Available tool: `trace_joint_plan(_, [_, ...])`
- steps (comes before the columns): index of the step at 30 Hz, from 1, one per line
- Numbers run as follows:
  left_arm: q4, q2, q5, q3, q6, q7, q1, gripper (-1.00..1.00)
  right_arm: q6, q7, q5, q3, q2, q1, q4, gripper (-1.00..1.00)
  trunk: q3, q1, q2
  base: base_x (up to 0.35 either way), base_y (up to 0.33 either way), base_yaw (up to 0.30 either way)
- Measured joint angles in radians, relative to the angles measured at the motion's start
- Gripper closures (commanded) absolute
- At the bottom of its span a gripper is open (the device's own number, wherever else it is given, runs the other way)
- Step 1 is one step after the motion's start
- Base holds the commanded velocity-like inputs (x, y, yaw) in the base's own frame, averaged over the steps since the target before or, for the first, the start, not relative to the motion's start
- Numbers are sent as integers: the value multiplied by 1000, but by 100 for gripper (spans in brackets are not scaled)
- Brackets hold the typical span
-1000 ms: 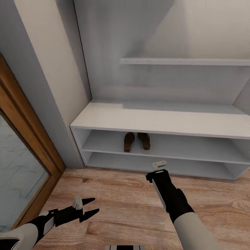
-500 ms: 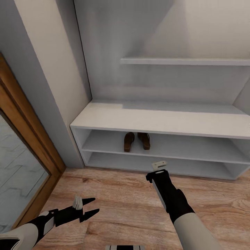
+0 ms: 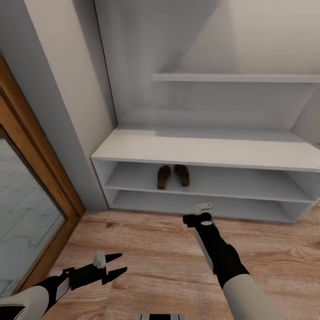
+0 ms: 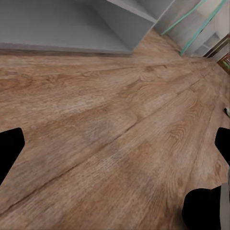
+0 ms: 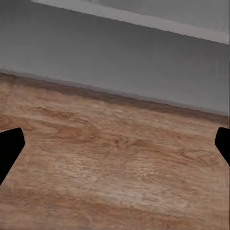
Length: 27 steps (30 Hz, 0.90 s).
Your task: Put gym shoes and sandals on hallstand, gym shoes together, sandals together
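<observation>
The two brown sandals point(image 3: 164, 177) point(image 3: 182, 174) lie side by side on the upper open tier of the white hallstand point(image 3: 209, 151). Neither of the two gym shoes is in sight. My left gripper point(image 3: 119, 263) hangs open and empty low over the corridor floor point(image 3: 151, 249), well short of the rack. The left wrist view has its dark fingers point(image 4: 9, 155) wide apart over bare planks. My right gripper point(image 3: 198, 218) points at the rack's bottom tier, just above the floor. Its fingertips point(image 5: 9, 148) sit far apart at the right wrist view's edges with nothing between them.
A wood-framed glass door point(image 3: 31, 186) runs along the left, next to a grey wall corner point(image 3: 75, 146). A grey-white wall shelf point(image 3: 235, 78) hangs above the rack's flat top. The rack's right end point(image 3: 306, 204) meets more plank floor.
The whole head view has shifted slightly, so the rack's right end now shows. The right arm sits a little higher and further left in the picture. Both grippers stay open.
</observation>
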Motion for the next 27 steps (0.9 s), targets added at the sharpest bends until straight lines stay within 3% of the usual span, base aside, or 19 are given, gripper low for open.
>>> trace_joint_plan(2, [0,0,0,0,0,1,0,-100,-30,4,-71,-1,-2,1,62,-100,0,0,0,-3,0,-240])
trace_joint_plan(8, [0,0,0,0,0,1,0,-100,-64,6,-152,-2,-3,1,200,-100,0,0,0,-1,0,-257])
trace_joint_plan(16, [0,0,0,0,0,1,0,-100,-133,8,-172,-3,-3,1,249,-100,0,0,0,0,0,-268])
trace_joint_plan(27, [0,0,0,0,0,3,0,-100,-137,8,-175,-3,-3,1,251,-100,1,0,0,0,0,-269])
